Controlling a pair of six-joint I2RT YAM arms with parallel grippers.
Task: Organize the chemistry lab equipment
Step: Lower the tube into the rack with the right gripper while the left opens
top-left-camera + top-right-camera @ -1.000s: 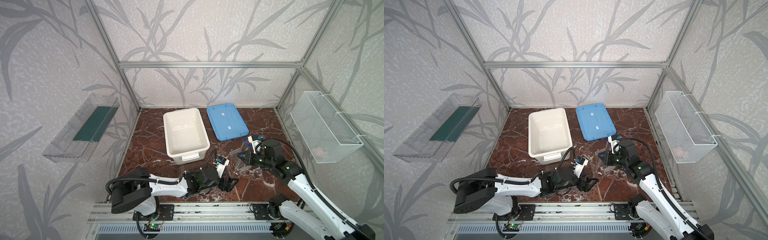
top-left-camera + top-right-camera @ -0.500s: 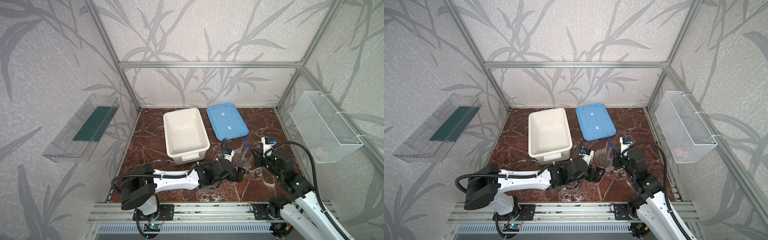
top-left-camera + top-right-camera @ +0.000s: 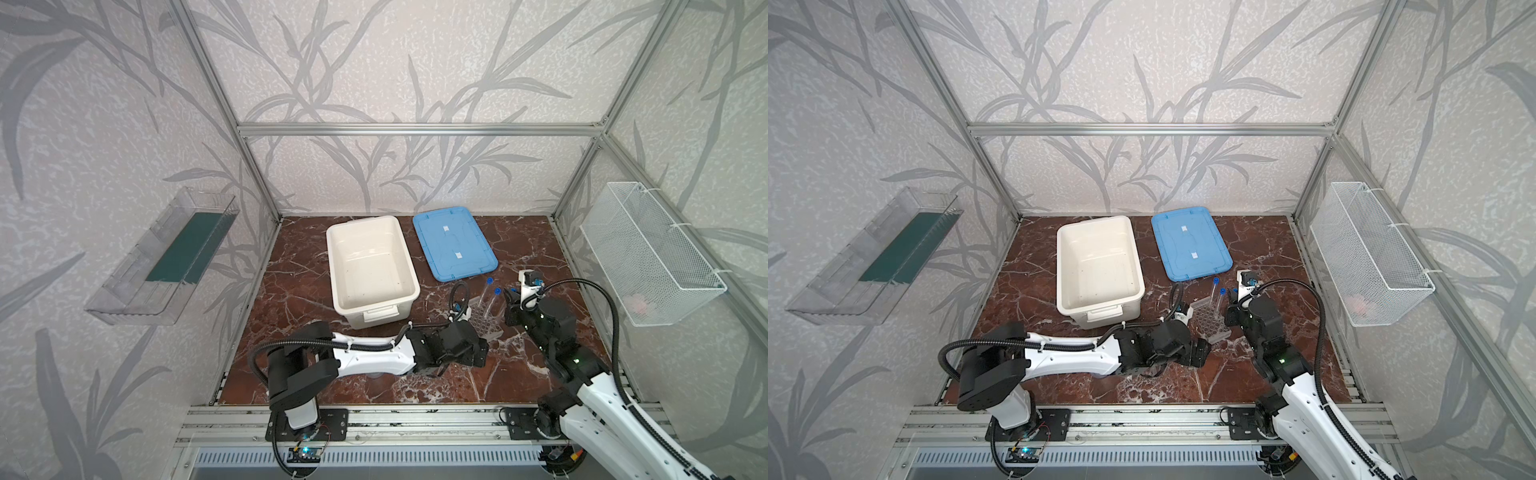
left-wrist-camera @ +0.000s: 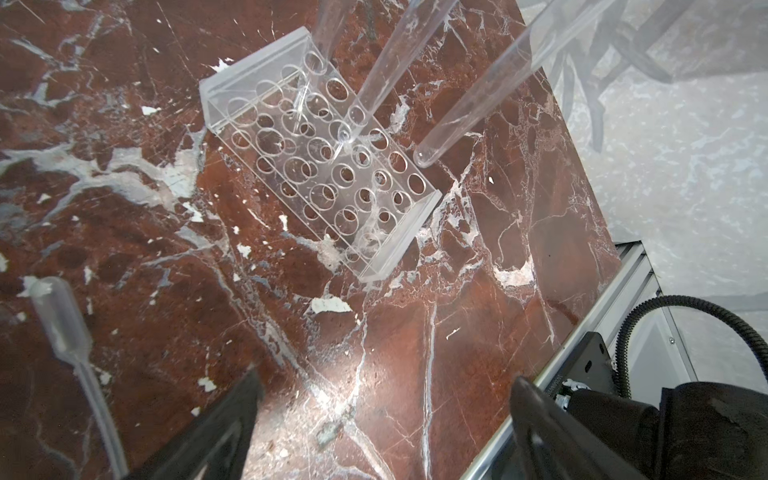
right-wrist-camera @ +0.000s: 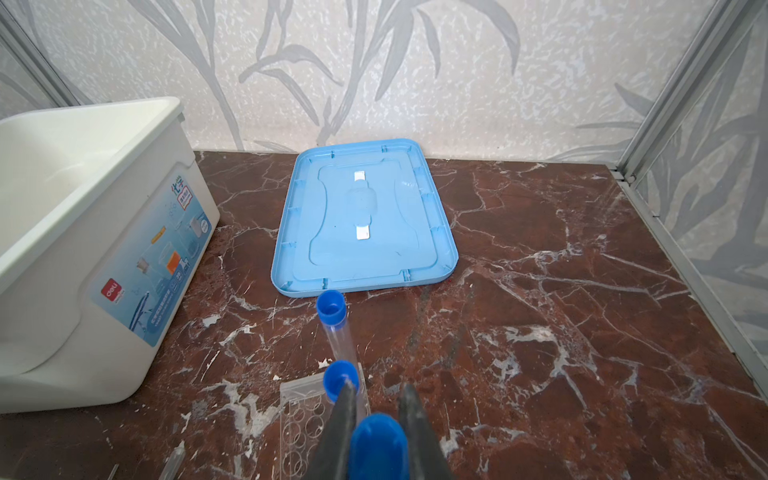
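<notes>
You find the clear many-holed tube rack (image 3: 484, 323) standing on the red marbled table (image 3: 299, 291), right of centre and toward the front edge. Two long clear tubes with blue caps (image 5: 331, 311) lean in its holes. Your right fingers (image 5: 345, 415) pinch a third blue-capped tube (image 4: 469, 108) at its cap end; its rounded tip is just beside the rack's outer row of holes. Your left fingers (image 4: 224, 428) are spread wide over bare table near the rack, gripping nothing.
</notes>
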